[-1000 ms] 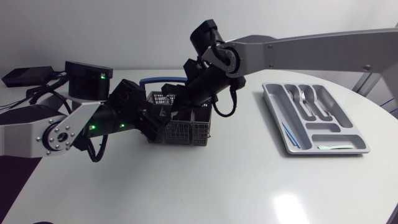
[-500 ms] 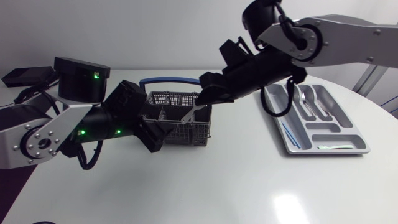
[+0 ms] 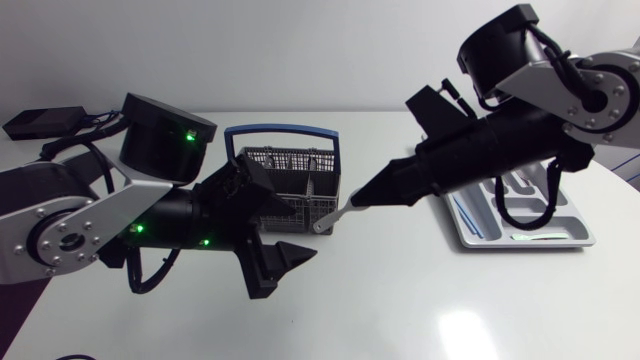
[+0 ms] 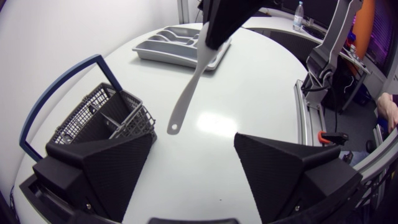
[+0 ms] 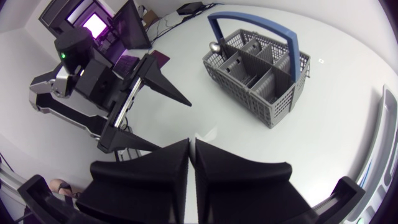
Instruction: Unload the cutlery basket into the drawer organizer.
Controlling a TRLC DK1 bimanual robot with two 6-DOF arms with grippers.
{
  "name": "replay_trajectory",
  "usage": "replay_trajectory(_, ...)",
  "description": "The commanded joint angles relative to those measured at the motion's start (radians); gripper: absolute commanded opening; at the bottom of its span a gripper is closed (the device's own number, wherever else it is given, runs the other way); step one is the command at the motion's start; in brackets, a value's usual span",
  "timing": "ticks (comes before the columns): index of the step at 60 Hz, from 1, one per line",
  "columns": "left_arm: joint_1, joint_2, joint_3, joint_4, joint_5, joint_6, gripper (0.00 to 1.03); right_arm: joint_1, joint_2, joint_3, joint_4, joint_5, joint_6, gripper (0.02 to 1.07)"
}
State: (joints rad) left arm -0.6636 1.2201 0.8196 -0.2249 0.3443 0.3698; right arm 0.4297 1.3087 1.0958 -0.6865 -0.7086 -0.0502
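Observation:
The grey wire cutlery basket (image 3: 290, 192) with its blue handle stands left of centre on the white table. My right gripper (image 3: 366, 200) hangs to its right, shut on a grey piece of cutlery (image 3: 333, 216) whose handle end points down and left. In the left wrist view that cutlery (image 4: 185, 94) hangs ahead of my open left gripper (image 4: 194, 177), beside the basket (image 4: 117, 113). My left gripper (image 3: 295, 232) sits at the basket's front with nothing between its fingers. The grey drawer organizer (image 3: 480, 236) lies at the right, partly hidden by my right arm. From the right wrist view the shut fingers (image 5: 177, 171) hide the cutlery.
A spoon end (image 5: 214, 45) sticks up from the basket (image 5: 273, 106). The organizer (image 4: 180, 45) holds several pieces. A black box (image 3: 40, 122) with cables lies at the table's far left. Bare table spreads in front of both grippers.
My right gripper has lifted the cutlery out of the basket and carried it to the right. My left gripper has come off the basket and swung forward to its front.

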Motion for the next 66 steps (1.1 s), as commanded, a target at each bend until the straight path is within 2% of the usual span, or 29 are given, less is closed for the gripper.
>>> replay_trajectory(1, -0.019, 0.016, 0.044, -0.028, 0.038, 0.034, 0.92, -0.003, -0.023, -0.05, -0.03, -0.028, -0.068, 0.08)
replay_trajectory(13, -0.042, 0.047, 0.053, -0.057, 0.101, 0.054, 0.92, 0.029, -0.054, -0.106, -0.042, -0.094, -0.111, 0.08)
replay_trajectory(21, -0.065, 0.067, 0.058, -0.073, 0.119, 0.06, 0.92, 0.053, -0.058, -0.119, -0.047, -0.155, -0.122, 0.08)
replay_trajectory(26, -0.068, 0.073, 0.064, -0.08, 0.128, 0.06, 0.9, 0.076, -0.06, -0.122, -0.05, -0.161, -0.126, 0.08)
replay_trajectory(34, -0.064, 0.078, 0.075, -0.1, 0.165, 0.067, 0.71, 0.099, -0.065, -0.125, -0.051, -0.161, -0.131, 0.08)
replay_trajectory(35, -0.064, 0.078, 0.075, -0.102, 0.17, 0.073, 0.64, 0.103, -0.066, -0.126, -0.051, -0.161, -0.132, 0.08)
replay_trajectory(41, -0.059, 0.078, 0.075, -0.106, 0.18, 0.077, 0.57, 0.103, -0.066, -0.129, -0.051, -0.161, -0.14, 0.08)
replay_trajectory(55, -0.056, 0.078, 0.073, -0.113, 0.2, 0.084, 0.21, 0.103, -0.085, -0.137, -0.062, -0.161, -0.152, 0.08)
replay_trajectory(63, -0.057, 0.078, 0.073, -0.117, 0.209, 0.084, 0.06, 0.101, -0.095, -0.14, -0.064, -0.161, -0.158, 0.08)
replay_trajectory(66, -0.059, 0.079, 0.075, -0.122, 0.211, 0.084, 0.03, 0.099, -0.098, -0.142, -0.064, -0.161, -0.162, 0.08)
